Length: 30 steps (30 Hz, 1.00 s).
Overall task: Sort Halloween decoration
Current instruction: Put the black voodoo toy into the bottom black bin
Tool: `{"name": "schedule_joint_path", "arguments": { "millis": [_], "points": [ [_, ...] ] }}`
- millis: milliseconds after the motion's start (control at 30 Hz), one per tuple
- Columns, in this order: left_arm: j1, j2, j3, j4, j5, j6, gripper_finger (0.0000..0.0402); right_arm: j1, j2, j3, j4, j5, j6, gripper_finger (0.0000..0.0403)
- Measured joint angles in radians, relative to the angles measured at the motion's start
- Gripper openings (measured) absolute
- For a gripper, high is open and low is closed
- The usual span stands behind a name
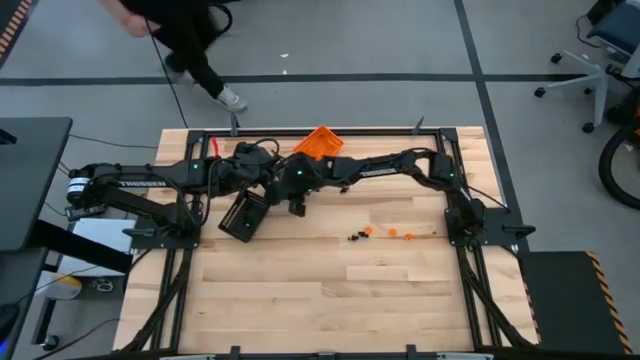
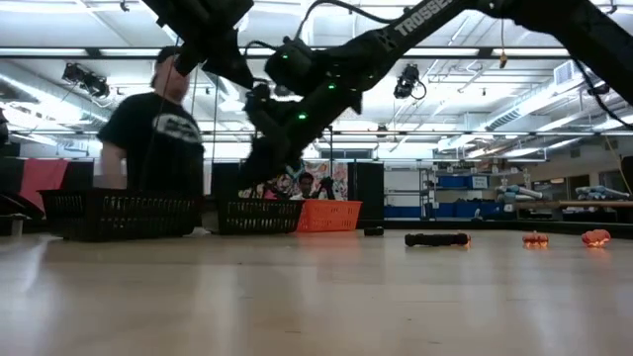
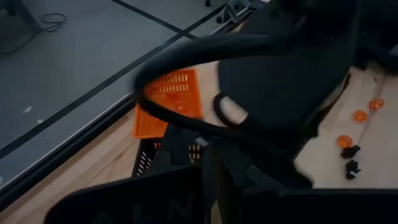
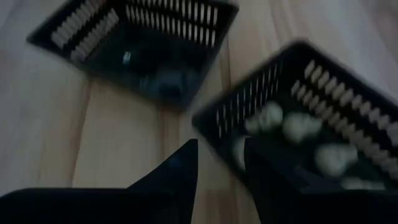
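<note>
Wooden table bears scattered trinkets; right gripper hovers slightly parted, empty.

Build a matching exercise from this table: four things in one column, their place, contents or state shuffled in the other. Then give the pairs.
Things
1. orange slatted plastic tray
2. small orange trinkets
3. black slatted plastic tray closest to the right tool
4. right tool

Matches
A. loose on the wooden table
B. holds whitish pieces
C. at the table's far edge
D. raised, open and empty

Pairs: 1-C, 2-A, 3-B, 4-D
</note>
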State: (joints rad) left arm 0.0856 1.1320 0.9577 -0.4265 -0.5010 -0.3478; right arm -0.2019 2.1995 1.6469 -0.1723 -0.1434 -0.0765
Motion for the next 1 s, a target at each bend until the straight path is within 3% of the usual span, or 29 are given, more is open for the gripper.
{"name": "schedule_joint_path", "arguments": {
  "millis": [333, 633, 733, 1000],
  "points": [
    [0.001, 0.0, 0.0, -0.001, -0.01, 0.0, 0.0, -0.048, -0.266, -0.371, 0.036, 0.022, 0.0, 0.0134],
    [0.002, 0.0, 0.0, -0.002, -0.015, 0.0, 0.0, -0.059, -0.576, -0.693, 0.135, 0.208, 0.104, 0.0134],
    [0.002, 0.0, 0.0, -0.002, -0.016, 0.0, 0.0, -0.065, -0.649, -0.771, 0.133, 0.25, 0.152, 0.0134],
    [0.002, 0.0, 0.0, -0.001, -0.019, 0.0, 0.0, -0.053, -0.742, -0.905, 0.133, 0.229, 0.223, 0.0134]
  ]
}}
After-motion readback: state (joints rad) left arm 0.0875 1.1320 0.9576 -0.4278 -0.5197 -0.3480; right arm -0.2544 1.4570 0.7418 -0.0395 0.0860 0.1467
